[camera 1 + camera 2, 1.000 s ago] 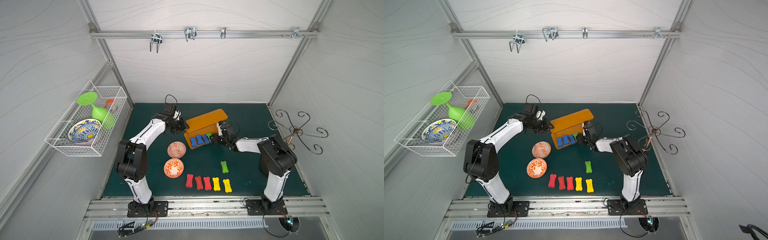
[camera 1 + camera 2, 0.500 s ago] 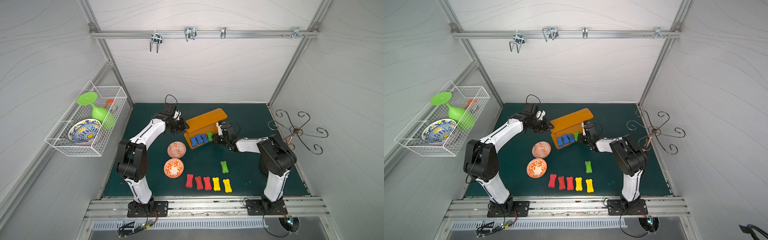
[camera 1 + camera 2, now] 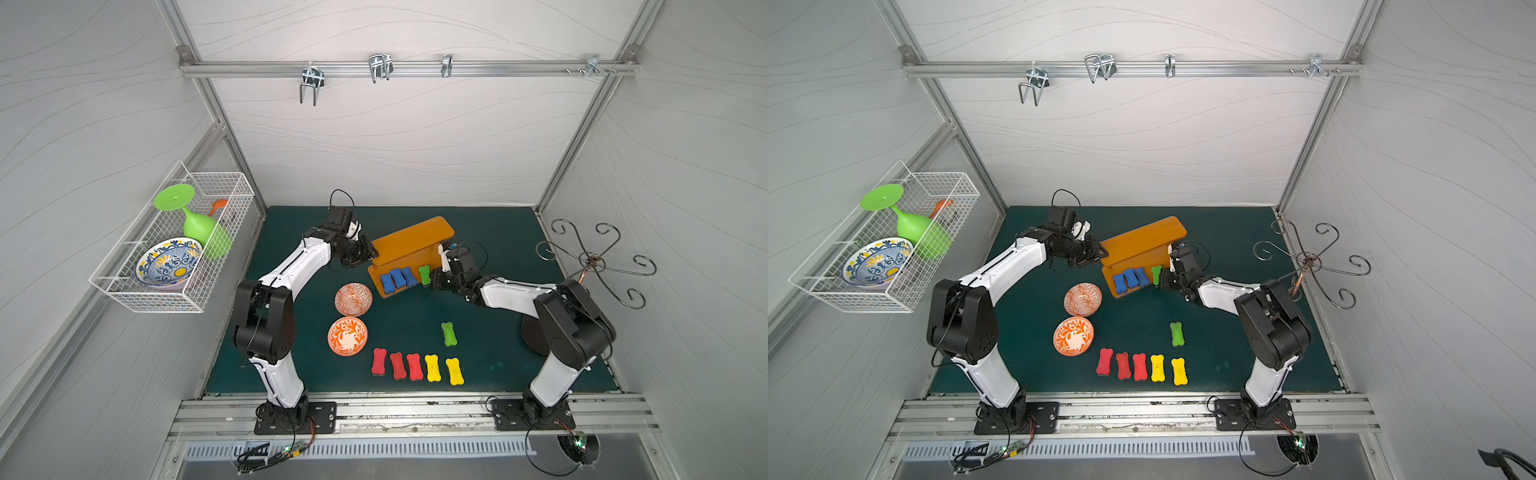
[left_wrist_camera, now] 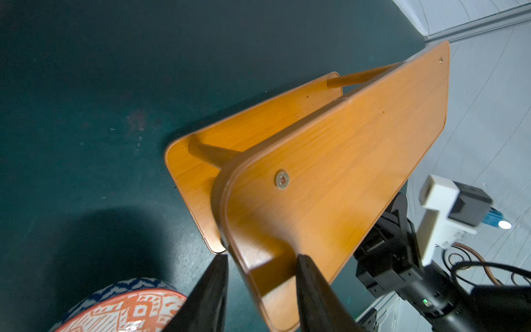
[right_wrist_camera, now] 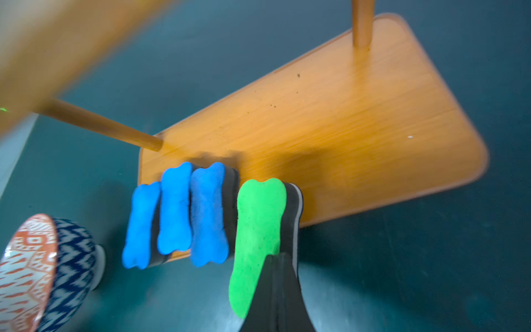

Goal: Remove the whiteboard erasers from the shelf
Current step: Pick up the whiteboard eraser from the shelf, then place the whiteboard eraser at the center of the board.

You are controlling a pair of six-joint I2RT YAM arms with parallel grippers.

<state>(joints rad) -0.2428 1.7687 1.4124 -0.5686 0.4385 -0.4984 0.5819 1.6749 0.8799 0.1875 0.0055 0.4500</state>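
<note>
Right gripper is clamping a green eraser at the lower board of the shelf.

Nearest the rail, three red erasers and two yellow erasers are lying in a row on the mat, already off the shelf. A loose green eraser is resting just behind them. Farther back, three blue erasers are lying flat along the lower board's front lip. The held green one is sitting just beside them, gripped by its overhanging end, probably for pulling it clear. At the shelf's far end the left gripper is straddling the top board's corner, apparently steadying it. Its jaws are easing open, not clamping.
</note>
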